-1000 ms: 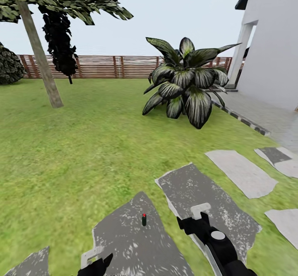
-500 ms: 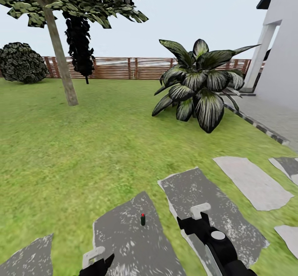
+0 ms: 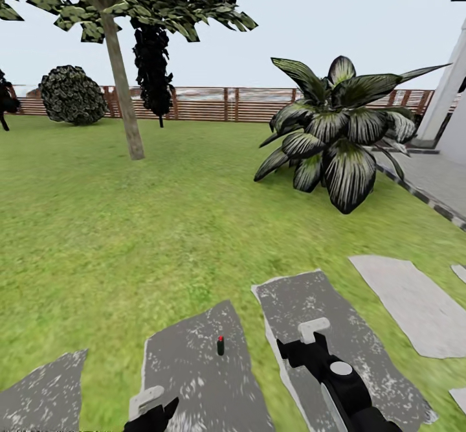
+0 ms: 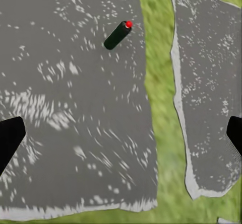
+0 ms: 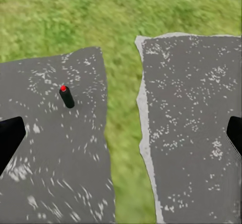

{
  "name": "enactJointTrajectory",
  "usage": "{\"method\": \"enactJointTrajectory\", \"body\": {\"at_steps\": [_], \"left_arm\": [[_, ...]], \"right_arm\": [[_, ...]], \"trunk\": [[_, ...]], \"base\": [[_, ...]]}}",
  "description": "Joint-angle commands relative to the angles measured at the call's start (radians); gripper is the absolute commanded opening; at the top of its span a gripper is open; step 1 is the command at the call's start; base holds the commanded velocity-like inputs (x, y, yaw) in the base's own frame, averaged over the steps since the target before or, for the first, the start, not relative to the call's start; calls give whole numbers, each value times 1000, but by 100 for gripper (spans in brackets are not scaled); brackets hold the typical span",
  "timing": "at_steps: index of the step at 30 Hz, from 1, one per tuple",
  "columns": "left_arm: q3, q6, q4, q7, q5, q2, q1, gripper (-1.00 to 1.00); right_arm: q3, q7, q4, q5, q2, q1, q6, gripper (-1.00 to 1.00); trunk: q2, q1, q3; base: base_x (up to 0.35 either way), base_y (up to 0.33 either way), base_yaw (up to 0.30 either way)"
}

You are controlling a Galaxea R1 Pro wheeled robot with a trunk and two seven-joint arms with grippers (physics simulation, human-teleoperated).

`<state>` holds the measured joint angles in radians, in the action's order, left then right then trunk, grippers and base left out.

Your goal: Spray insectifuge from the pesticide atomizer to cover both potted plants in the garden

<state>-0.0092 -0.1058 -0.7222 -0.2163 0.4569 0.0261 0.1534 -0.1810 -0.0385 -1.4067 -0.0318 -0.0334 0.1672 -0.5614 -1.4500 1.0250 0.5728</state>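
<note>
The pesticide atomizer (image 3: 221, 345) is a small dark bottle with a red tip, standing on a grey paving slab (image 3: 194, 374) in the garden lawn. It also appears in the left wrist view (image 4: 117, 34) and the right wrist view (image 5: 66, 97). My left gripper (image 3: 152, 409) (image 4: 123, 138) hangs open, nearer to me than the bottle. To the bottle's right my right gripper (image 3: 304, 341) (image 5: 121, 133) is open above the neighbouring slab (image 3: 336, 328). One potted plant (image 3: 336, 134) with pale-streaked leaves stands far off at the right; its pot is hidden.
A thin tree trunk (image 3: 123, 89) rises at the back left, with a round dark bush (image 3: 72, 95) beyond it. A brown slat fence (image 3: 213, 103) closes the lawn. A white house wall (image 3: 446, 95) and paved path (image 3: 440, 186) lie at the right.
The whole picture has shifted right, so the camera has turned left; a dark tree has come into view at the left edge. The atomizer still stands on its slab and both grippers hold the same pose.
</note>
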Motion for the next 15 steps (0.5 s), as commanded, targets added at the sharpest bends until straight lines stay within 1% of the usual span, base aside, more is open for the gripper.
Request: {"method": "enactJointTrajectory", "body": {"at_steps": [1, 15], "left_arm": [[0, 0, 0, 0, 0, 0, 0, 100], [-2, 0, 3, 8, 0, 0, 0, 100]], "right_arm": [[0, 0, 0, 0, 0, 0, 0, 100], [0, 0, 0, 0, 0, 0, 2, 100]], "trunk": [[0, 0, 0], [0, 0, 0]], "base": [[163, -315, 237], [168, -312, 236]]}}
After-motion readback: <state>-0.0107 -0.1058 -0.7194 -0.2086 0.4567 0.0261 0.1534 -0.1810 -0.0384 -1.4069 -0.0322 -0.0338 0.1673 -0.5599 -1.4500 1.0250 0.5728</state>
